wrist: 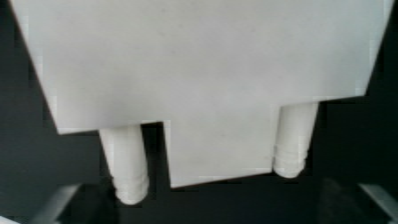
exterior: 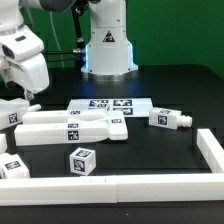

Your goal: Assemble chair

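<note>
Jaws partly open and empty, the gripper (wrist: 199,208) hangs over a two-pegged chair piece (wrist: 196,80) at the table (exterior: 150,150) edge on the exterior view's left (likely squaring up to grasp it).

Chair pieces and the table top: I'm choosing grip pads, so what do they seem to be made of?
Chair pieces: probably matte white plastic. They are chunky and evenly coloured, show no glare, and carry printed black-and-white tags. Table top: dark and matte, perhaps a cloth or rubber mat. No weave or texture shows, so the material stays open.
</note>
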Tool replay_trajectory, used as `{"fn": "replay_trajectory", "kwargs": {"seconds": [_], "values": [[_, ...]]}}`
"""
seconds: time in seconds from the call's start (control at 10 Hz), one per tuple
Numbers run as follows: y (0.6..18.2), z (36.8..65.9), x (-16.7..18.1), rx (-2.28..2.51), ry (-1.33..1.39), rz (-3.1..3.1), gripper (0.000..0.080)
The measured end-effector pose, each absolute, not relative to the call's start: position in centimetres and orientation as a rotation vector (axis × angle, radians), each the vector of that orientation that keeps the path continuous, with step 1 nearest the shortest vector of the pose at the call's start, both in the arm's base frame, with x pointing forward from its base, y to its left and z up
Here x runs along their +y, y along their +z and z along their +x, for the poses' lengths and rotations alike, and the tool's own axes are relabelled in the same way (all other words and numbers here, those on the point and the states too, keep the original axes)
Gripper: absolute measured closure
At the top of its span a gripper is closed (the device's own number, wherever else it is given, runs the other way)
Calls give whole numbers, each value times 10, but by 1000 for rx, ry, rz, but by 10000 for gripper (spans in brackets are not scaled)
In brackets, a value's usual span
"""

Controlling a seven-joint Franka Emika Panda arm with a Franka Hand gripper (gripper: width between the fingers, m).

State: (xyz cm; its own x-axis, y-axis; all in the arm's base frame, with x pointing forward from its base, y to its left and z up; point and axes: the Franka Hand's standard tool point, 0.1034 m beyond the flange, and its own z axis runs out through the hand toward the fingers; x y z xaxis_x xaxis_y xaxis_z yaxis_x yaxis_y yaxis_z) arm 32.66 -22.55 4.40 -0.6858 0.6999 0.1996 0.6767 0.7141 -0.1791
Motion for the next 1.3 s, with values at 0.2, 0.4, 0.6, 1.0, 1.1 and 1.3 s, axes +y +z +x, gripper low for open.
{"fn": "replay_trajectory", "kwargs": {"seconds": [0.2,0.4,0.6,1.0,1.1,1.3], "values": [[43,326,-225,-2667,132,-1092,155],[44,326,-226,-2671,135,-1084,151],[43,334,-228,-2758,159,-1098,151],[37,325,-215,-2900,164,-1080,151],[36,321,-217,-2890,163,-1089,151],[36,322,-217,-2888,163,-1093,151]]}}
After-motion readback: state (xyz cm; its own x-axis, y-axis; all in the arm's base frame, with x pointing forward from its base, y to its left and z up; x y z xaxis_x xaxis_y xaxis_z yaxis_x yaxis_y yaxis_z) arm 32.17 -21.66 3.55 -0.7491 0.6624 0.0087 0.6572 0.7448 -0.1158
